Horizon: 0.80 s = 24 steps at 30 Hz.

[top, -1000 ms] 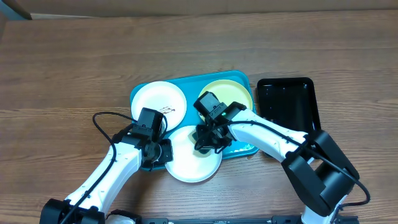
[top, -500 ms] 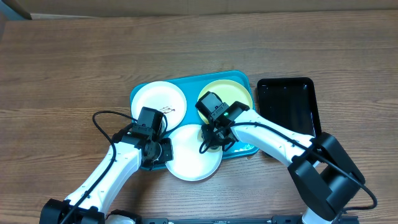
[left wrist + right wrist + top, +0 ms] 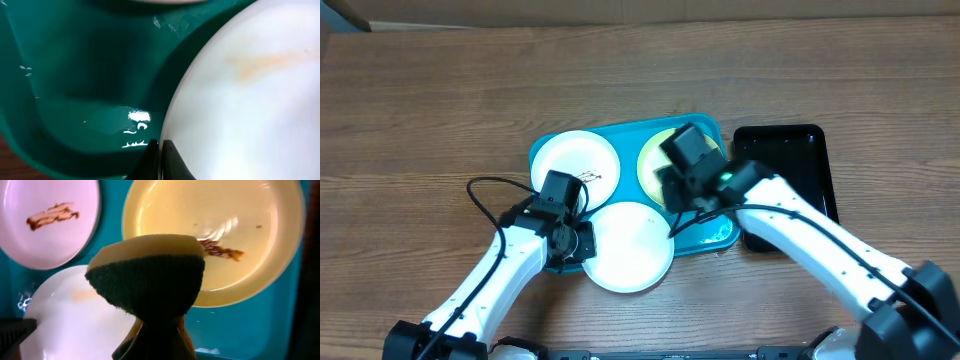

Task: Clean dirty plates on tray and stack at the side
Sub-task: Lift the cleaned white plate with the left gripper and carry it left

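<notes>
The turquoise tray (image 3: 628,135) lies mid-table with the black tray (image 3: 785,165) just beside it, and neither has shifted over the last second. All three plates keep their places. The rear white plate (image 3: 575,160) and the yellow-centred plate (image 3: 215,230) sit inside the tray, and the front white plate (image 3: 632,250) overhangs its near rim. What has moved is the right arm: a second ago the right gripper (image 3: 157,335) hung over the front white plate, and it has since swung away to stand above the yellow-centred plate. Its jaws are clamped on a sponge (image 3: 147,275), dark scouring face toward the wrist camera; whether the sponge touches the plate cannot be told. The left gripper (image 3: 160,157) has not stirred, its jaws pinched shut on the edge of the front white plate. That plate shows only a faint orange trace (image 3: 260,62), so its wiping looks nearly done. A brown smear (image 3: 220,250) remains on the yellow-centred plate, and a brown streak (image 3: 52,215) on the rear white plate. The shift probably opens work on the second plate; nothing is stacked aside yet.
</notes>
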Tool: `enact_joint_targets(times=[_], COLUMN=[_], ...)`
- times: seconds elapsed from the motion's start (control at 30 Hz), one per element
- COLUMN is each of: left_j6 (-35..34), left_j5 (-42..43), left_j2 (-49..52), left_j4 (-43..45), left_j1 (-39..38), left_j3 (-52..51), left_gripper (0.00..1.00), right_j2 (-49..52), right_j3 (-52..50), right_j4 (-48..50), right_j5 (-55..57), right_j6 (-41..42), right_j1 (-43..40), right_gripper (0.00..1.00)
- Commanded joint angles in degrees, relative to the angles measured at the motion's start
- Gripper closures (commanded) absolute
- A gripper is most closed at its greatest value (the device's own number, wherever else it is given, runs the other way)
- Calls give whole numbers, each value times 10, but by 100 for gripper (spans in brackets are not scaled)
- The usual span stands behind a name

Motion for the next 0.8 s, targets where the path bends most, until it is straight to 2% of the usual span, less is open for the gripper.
enact_joint_targets(times=[0.0, 0.13, 0.3, 0.4, 0.77], left_j6=[-8, -7, -4, 1, 22], left_j5=[-58, -122, -204, -254, -473], left_j2=[1, 1, 1, 1, 1], left_j4=[-29, -76, -125, -145, -152], left_j1=[0, 0, -4, -18, -162], left_j3=[63, 118, 177, 206, 229], left_gripper=[96, 96, 96, 96, 96], right_j2=[-35, -39, -37, -36, -33], right_j3=[16, 15, 14, 10, -44], right_j4=[-17, -56, -94, -101, -59], right_j5=[12, 12, -19, -31, -109], right_j6=[-2, -5, -67, -77, -77], right_j1=[-67, -150, -243, -282, -353], right_gripper=[96, 96, 96, 96, 96])
